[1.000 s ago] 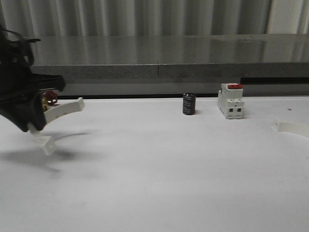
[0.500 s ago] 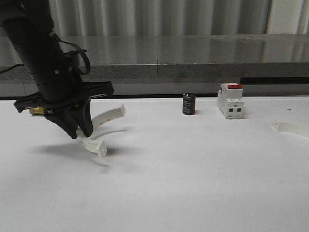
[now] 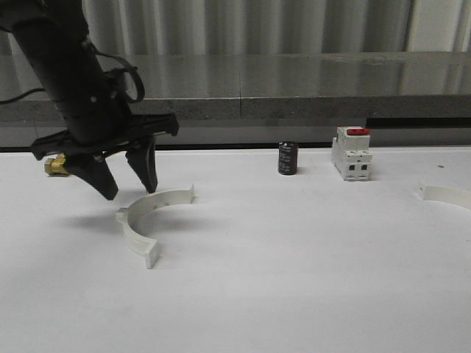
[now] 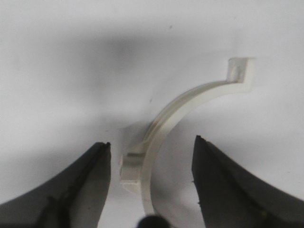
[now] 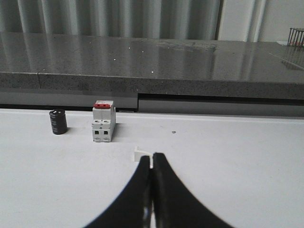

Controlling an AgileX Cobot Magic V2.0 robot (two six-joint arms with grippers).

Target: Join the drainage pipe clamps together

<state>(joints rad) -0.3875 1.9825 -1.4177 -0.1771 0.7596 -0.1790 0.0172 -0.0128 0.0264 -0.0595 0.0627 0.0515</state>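
One white half-ring drainage pipe clamp point(image 3: 158, 200) lies flat on the white table, left of centre. My left gripper point(image 3: 131, 191) hovers just above it, open, with the black fingers apart on either side of the arc. In the left wrist view the clamp point(image 4: 175, 114) curves between the two fingers, touching neither, and the gripper point(image 4: 151, 142) holds nothing. The other clamp half point(image 3: 445, 194) rests at the table's far right edge. In the right wrist view my right gripper point(image 5: 152, 156) is shut, and just one end tab of that clamp point(image 5: 140, 153) peeks out behind the fingertips.
A small black cylinder point(image 3: 288, 158) and a white block with a red switch point(image 3: 352, 153) stand at the back, right of centre. A brass valve point(image 3: 55, 165) sits behind the left arm. A grey ledge point(image 3: 294, 107) runs along the table's far edge.
The left gripper carried its clamp half rightward from the table's left edge, set it down on the table and opened. The right side is unchanged.
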